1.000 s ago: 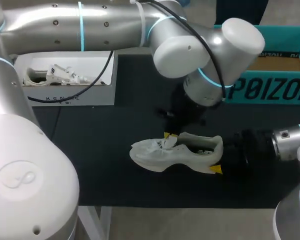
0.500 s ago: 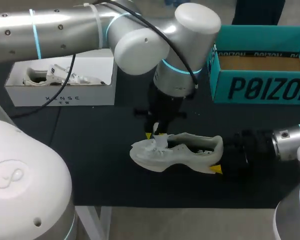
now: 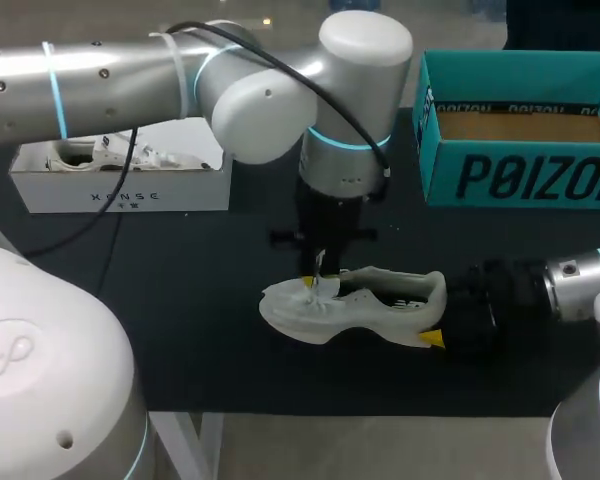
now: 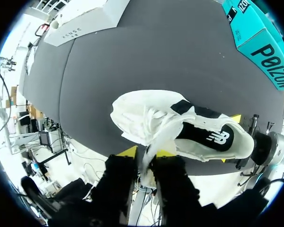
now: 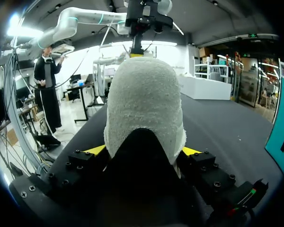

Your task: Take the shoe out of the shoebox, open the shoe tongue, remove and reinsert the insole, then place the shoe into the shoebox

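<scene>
The tongue [image 4: 157, 137] of the shoe [image 3: 355, 305] is now pinched in the left tool [image 4: 146, 153], which has swung over from 3 o'clock. The shoe lies mid-desk [image 3: 200, 300], long axis 9-to-3, toe toward 9 o'clock. The right tool [image 5: 143, 150] is clamped on its heel [image 5: 144, 104].

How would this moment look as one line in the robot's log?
shoe: on table | left gripper: shut on tongue | right gripper: shut on heel | insole: inside shoe
</scene>
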`<state>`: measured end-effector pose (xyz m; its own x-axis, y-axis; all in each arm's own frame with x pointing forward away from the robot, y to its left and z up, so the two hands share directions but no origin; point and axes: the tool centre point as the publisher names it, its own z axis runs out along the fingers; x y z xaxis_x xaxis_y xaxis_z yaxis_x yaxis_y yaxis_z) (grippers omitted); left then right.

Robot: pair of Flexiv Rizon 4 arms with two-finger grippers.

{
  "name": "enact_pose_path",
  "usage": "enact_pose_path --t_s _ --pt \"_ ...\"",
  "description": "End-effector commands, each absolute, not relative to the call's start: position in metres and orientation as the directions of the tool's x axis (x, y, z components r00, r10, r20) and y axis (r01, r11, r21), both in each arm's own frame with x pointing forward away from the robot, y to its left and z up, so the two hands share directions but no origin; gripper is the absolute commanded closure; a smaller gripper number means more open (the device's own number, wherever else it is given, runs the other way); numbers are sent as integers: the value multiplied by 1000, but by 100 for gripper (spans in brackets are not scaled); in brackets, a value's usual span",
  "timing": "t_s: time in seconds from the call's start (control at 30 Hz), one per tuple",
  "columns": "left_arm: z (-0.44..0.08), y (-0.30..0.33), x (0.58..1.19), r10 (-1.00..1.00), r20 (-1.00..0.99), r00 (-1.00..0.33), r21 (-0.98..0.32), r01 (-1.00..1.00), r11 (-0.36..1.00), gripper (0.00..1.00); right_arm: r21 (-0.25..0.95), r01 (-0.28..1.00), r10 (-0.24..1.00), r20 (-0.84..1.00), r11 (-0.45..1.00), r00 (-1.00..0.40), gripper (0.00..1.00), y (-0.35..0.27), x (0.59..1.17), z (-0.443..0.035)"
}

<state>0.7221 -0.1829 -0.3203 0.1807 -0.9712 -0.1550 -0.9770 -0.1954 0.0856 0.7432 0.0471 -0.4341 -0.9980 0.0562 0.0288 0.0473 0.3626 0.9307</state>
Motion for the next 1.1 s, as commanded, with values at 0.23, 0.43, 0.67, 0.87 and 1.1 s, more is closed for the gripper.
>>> enact_pose_path --t_s 0.23,0.43,0.67,0.87,1.1 --pt "-316 -141 734 -961 -147 233 96 -964 -248 100 929 49 59 29 366 -998 100 48 743 -438" --pt "-335 -124 734 -962 -133 238 168 -951 -258 100 929 49 59 29 366 -998 100 48 743 -438" --pt "-353 -117 731 -963 -115 244 233 -936 -265 100 929 49 59 29 366 -998 100 48 743 -438" --pt "-346 -128 727 -973 -105 207 217 -950 -225 15 929 49 59 29 366 -998 100 48 743 -438" --pt "-324 -142 726 -985 -86 151 168 -972 -163 0 929 49 59 29 366 -998 100 48 743 -438"
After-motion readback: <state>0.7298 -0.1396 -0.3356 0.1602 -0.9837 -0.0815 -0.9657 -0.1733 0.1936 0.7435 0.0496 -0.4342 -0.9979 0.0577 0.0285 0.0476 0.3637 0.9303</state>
